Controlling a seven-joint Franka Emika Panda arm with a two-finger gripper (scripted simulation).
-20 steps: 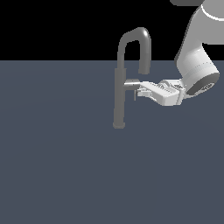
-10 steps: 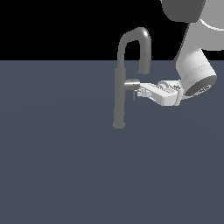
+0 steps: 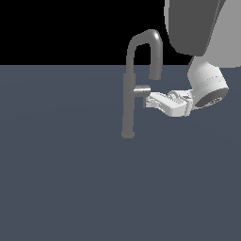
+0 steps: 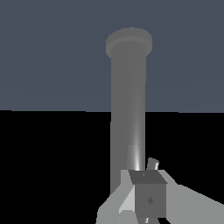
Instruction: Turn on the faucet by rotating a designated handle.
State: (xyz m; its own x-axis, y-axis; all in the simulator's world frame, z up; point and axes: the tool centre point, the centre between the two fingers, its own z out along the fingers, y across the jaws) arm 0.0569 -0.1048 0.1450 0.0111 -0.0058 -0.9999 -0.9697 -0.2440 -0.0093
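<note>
I'm scanning from the exterior view's left: nothing but flat slate-blue floor (image 3: 56, 179) under a black backdrop, and I read no writing or labels anywhere. Just right of frame centre, the faucet (image 3: 128, 108) stands upright on that floor, its gooseneck arching over toward the exterior view's right. The handle (image 3: 141, 90) juts from the post's right side, in the upper middle of the frame. Right against it I have the gripper (image 3: 150, 101), reaching in level from the white arm (image 3: 206, 87) at upper right. In the wrist view the fingertips (image 4: 148, 197) crowd the handle (image 4: 134, 158), but I cannot tell whether the jaws are closed or grasping anything.
</note>
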